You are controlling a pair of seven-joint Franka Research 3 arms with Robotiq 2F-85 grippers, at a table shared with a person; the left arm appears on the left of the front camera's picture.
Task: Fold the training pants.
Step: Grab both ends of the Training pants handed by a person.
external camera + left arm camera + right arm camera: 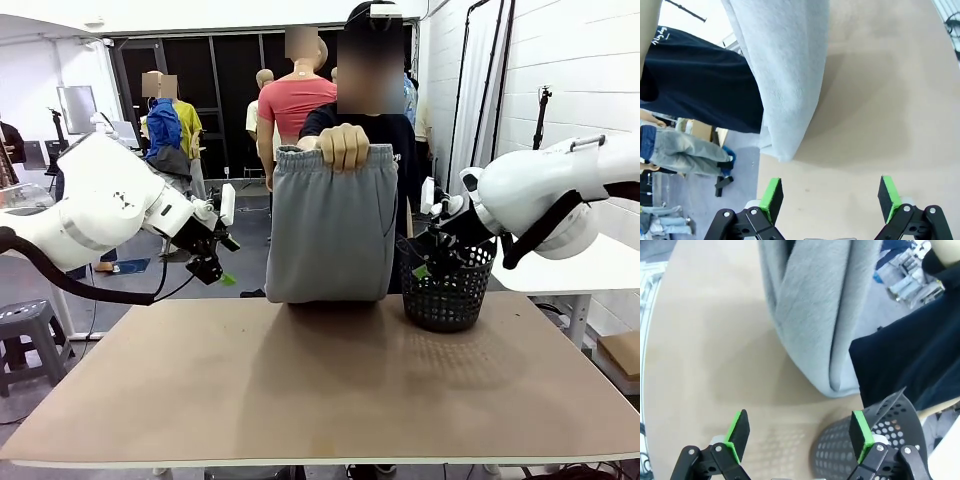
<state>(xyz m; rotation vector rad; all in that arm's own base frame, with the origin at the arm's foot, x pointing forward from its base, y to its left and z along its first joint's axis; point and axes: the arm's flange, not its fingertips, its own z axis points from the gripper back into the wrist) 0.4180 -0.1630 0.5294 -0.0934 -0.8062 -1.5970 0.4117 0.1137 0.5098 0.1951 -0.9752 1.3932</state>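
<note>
The person at the far side holds the light grey training pants [330, 230] up by the gathered waistband with one hand [344, 146]; the doubled-over fabric hangs down to the table's far edge. The pants hang in the left wrist view [782, 75] and in the right wrist view [815, 310], each above the tabletop. My left gripper [212, 268] hovers open to the left of the pants, its green pads [772, 196] wide apart with nothing between. My right gripper [428, 262] is open to the right of the pants, just above the basket, its pads [860, 432] empty.
A black mesh basket [447, 290] stands on the brown table [320, 400] at the far right, next to the pants; its rim shows under my right gripper [875, 440]. A white table [610, 270] stands to the right and a grey stool [25, 325] at left.
</note>
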